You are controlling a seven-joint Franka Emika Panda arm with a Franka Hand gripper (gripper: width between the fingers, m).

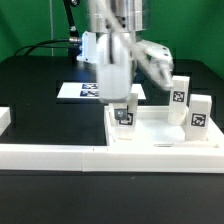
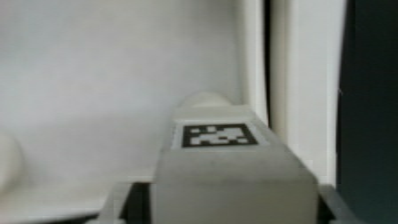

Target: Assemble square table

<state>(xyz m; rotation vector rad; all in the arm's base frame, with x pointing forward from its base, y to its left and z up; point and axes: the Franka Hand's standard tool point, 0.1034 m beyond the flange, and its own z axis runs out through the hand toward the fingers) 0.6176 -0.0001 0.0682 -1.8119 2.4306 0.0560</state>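
Observation:
The white square slab point(image 1: 160, 132) lies at the exterior view's right, behind the low wall. My gripper point(image 1: 122, 100) is shut on a white block leg point(image 1: 124, 116) with a tag on its face and holds it upright over the slab's left corner. Whether the leg touches the slab cannot be told. In the wrist view the same leg point(image 2: 217, 150) fills the gap between my dark fingers point(image 2: 128, 203), with the slab's white surface point(image 2: 89, 90) beneath and its rim point(image 2: 299, 80) beside it. Two more tagged legs point(image 1: 180, 96) point(image 1: 200, 113) stand on the slab's right side.
A long white low border wall point(image 1: 90, 156) runs along the front of the black table. The marker board point(image 1: 78, 91) lies flat behind my arm, at the exterior view's left. A white block point(image 1: 4, 120) sits at the left edge.

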